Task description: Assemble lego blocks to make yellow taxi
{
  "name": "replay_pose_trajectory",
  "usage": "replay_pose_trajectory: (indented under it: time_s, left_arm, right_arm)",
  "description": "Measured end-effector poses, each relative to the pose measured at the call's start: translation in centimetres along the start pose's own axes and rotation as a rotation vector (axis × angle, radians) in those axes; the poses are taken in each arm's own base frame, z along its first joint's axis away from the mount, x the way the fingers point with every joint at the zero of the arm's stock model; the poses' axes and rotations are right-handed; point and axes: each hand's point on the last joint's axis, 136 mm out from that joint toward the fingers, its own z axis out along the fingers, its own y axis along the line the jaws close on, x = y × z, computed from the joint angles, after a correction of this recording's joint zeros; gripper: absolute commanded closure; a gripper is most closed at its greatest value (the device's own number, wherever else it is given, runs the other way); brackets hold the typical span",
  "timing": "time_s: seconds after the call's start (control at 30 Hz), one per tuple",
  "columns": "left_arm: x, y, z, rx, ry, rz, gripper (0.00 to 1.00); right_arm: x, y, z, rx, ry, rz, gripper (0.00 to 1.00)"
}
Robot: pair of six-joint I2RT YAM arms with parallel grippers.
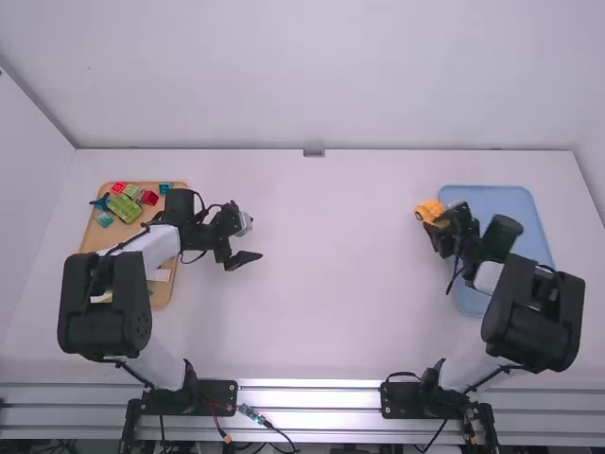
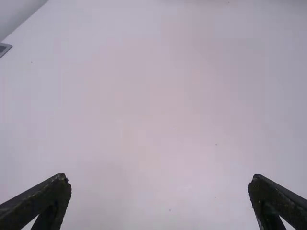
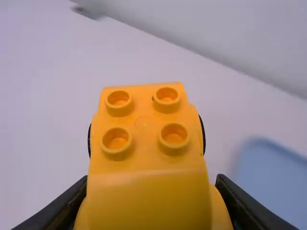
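taxi [image 3: 149,199] should be light in the gripper and stiff, being hard plastic by its looks, so it will not give or sag under a squeeze. the smooth, sloped skin could be a bit slippery, and if it is built up of pressed-on pieces, a hard twist or knock might pop one loose; the plastic itself seems hardly fragile. the best hold is low on the two opposite flanks, where the body swells out, with the studs [image 3: 174,135] left free for another brick.

that is about where the right gripper [image 3: 152,179] has it: jaws closed on the body, one finger at each side. the left gripper [image 2: 159,178] has its jaws spread wide with nothing between them, over bare white table [image 2: 158,96].

the thing is a warm orange-yellow, glossy, with a flat top carrying four round hollow studs in two rows. past that a plain sloping face runs down, and the lower body bulges to both sides. thin dark curves show at the flanks, probably wheels. in the high view it sits in the right gripper at the edge of the blue tray [image 1: 501,200]; whether it touches the tray or hangs just above, i cannot tell. loose bricks [image 1: 124,207] lie on the wooden tray [image 1: 87,241] by the left arm.
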Motion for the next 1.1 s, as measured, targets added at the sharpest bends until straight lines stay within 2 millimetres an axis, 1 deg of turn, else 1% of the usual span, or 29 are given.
replay_pose_trajectory:
  time_s: [0.03,0.07,0.13,0.2,0.27,0.4,0.47,0.57,0.6,0.63,0.67,0.73,0.77,0.87,1.0,1.03,1.1]
  left_arm:
    - [0.0,0.1,0.0,-0.002,-0.001,0.003,0.01]
    - [0.0,0.1,0.0,-0.003,-0.002,0.004,0.01]
    - [-0.1,0.1,0.0,-0.005,-0.003,0.007,0.01]
    - [-0.1,0.1,0.0,-0.004,-0.002,0.007,0.01]
    - [-0.1,0.1,0.0,-0.005,-0.002,0.007,0.01]
    - [-0.1,0.1,0.0,-0.004,-0.002,0.007,0.01]
    - [-0.1,0.1,0.0,-0.004,-0.002,0.007,0.01]
    - [-0.1,0.1,0.0,-0.004,-0.002,0.006,0.01]
    - [0.0,0.1,0.0,-0.004,-0.002,0.007,0.01]
    - [-0.1,0.1,0.0,-0.004,-0.002,0.007,0.01]
    - [0.0,0.1,0.0,-0.004,-0.002,0.007,0.01]
    - [0.0,0.1,0.0,-0.004,-0.002,0.005,0.01]
    - [0.0,0.1,0.0,-0.003,-0.001,0.004,0.01]
    - [0.0,0.1,0.0,-0.003,-0.001,0.004,0.01]
    - [0.0,0.1,0.0,-0.003,-0.001,0.004,0.01]
    - [0.0,0.1,0.0,-0.003,-0.001,0.004,0.01]
    - [-0.1,0.2,0.0,-0.006,-0.003,0.002,0.01]
  right_arm:
    - [1.2,-1.7,-1.1,0.052,0.016,0.041,0.49]
    - [1.5,-2.2,-1.5,0.068,0.021,0.054,0.49]
    - [3.2,-4.5,-3.2,0.139,0.044,0.114,0.49]
    - [4.4,-5.6,-4.3,0.176,0.066,0.156,0.49]
    - [5.0,-5.9,-4.8,0.187,0.080,0.184,0.49]
    - [6.1,-6.5,-4.3,0.197,0.100,0.200,0.48]
    - [7.1,-6.8,-3.2,0.193,0.129,0.213,0.47]
    - [8.3,-6.4,-1.7,0.168,0.167,0.232,0.46]
    - [8.4,-6.4,-1.4,0.163,0.172,0.233,0.44]
    - [8.6,-6.5,-1.0,0.160,0.176,0.238,0.30]
    - [8.7,-6.5,-0.9,0.160,0.177,0.241,0.27]
    - [8.7,-7.1,-0.8,0.170,0.175,0.253,0.05]
    - [8.7,-7.2,-0.8,0.173,0.174,0.255,0.00]
    - [8.6,-7.5,-0.8,0.175,0.178,0.256,0.01]
    - [8.4,-6.2,-1.1,0.140,0.217,0.290,0.01]
    - [7.8,-5.8,-1.6,0.128,0.228,0.299,0.01]
    - [5.8,-5.5,-2.7,0.127,0.223,0.294,0.01]
